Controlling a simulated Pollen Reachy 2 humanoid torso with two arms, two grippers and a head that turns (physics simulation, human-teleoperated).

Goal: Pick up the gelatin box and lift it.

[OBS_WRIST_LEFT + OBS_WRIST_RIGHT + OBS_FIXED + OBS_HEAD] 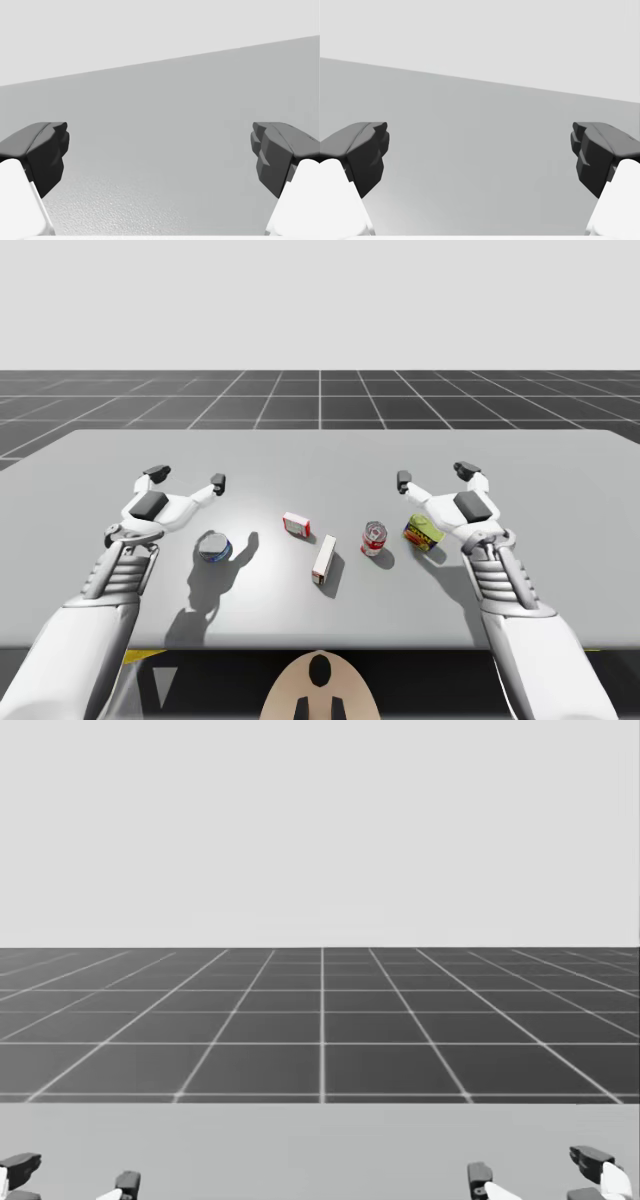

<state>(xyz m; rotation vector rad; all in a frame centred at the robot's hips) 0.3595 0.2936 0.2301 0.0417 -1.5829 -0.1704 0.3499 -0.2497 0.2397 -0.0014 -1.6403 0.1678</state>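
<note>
Fingers on the left gripper are spread wide with nothing between them, and the right gripper is the same. High view: the small red-and-white box, which I take to be the gelatin box, lies flat on the table between the two arms. It's closer to the torso than either set of fingertips and inboard of both. The left gripper looks slightly nearer, but it's a close call. The box's long axis seems to run roughly across the table, a little skewed. Neighbours: a long white box just beside it, a red can further right, a green-and-yellow box by the right hand, and a blue can by the left wrist.

Head view: both grippers' tips sit over the far part of the table, apart and holding nothing.

Left wrist view: fingers wide apart, bare table ahead.

Right wrist view: same, so you'll need to pull back and inward to reach the box.
</note>
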